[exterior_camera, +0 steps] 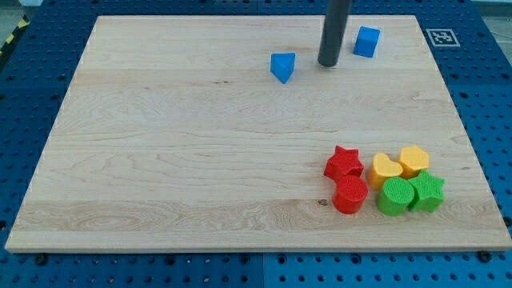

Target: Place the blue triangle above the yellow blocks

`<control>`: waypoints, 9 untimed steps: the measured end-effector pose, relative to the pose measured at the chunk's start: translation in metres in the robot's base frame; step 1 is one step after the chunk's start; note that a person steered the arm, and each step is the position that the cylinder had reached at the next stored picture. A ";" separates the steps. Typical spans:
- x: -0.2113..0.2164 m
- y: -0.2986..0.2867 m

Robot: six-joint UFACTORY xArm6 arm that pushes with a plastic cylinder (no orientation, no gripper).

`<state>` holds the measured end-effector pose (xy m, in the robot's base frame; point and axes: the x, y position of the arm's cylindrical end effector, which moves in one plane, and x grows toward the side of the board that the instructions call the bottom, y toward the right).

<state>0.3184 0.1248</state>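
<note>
The blue triangle [282, 66] lies near the view's top, a little right of centre. My tip [328, 64] rests on the board just to the right of it, with a gap between them. A blue cube [367, 42] sits right of the rod, near the top edge. The two yellow blocks, a heart [386, 169] and a hexagon, lie side by side at the view's lower right, far below the triangle.
A red star [344, 163] and a red cylinder [350, 194] sit left of the yellow blocks. A green cylinder [395, 197] and a green star [426, 191] sit just below them. The wooden board [160, 160] lies on a blue perforated table.
</note>
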 end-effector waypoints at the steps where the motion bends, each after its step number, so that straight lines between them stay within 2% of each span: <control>1: 0.008 0.025; 2: 0.017 0.030; 4: -0.029 -0.106; 5: -0.017 -0.132; 6: 0.007 -0.102; 9: 0.029 -0.023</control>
<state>0.3471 0.1017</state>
